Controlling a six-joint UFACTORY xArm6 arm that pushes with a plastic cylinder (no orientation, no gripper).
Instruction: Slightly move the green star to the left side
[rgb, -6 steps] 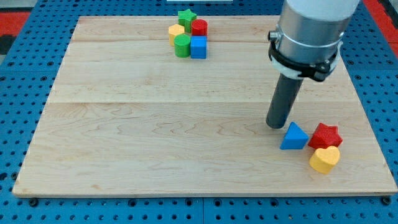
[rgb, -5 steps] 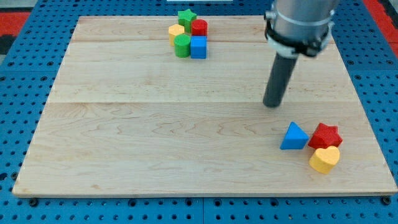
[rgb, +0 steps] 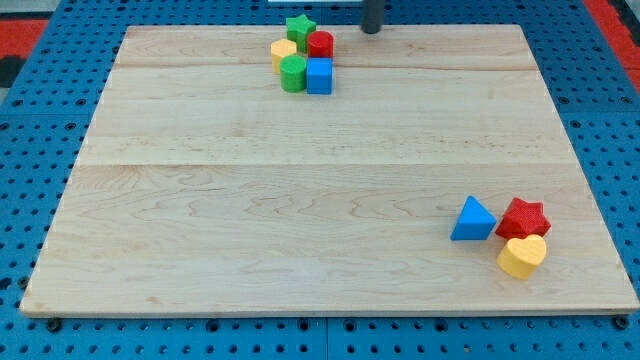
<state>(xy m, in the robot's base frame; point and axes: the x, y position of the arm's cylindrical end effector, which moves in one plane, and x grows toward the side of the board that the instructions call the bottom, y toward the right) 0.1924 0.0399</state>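
So far nothing of the push looks done: the green star (rgb: 299, 26) sits at the board's top edge, at the back of a tight cluster with the yellow block (rgb: 283, 50), red cylinder (rgb: 320, 44), green cylinder (rgb: 293, 73) and blue cube (rgb: 319, 75). My tip (rgb: 371, 29), a bare rod with nothing to open or close, stands to the star's right, near but apart. Judging by that, the whole leftward nudge remains.

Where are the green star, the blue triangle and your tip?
green star (rgb: 299, 26), camera view, its top face.
blue triangle (rgb: 472, 219), camera view, its front face.
my tip (rgb: 371, 30), camera view, the rod's lower end.
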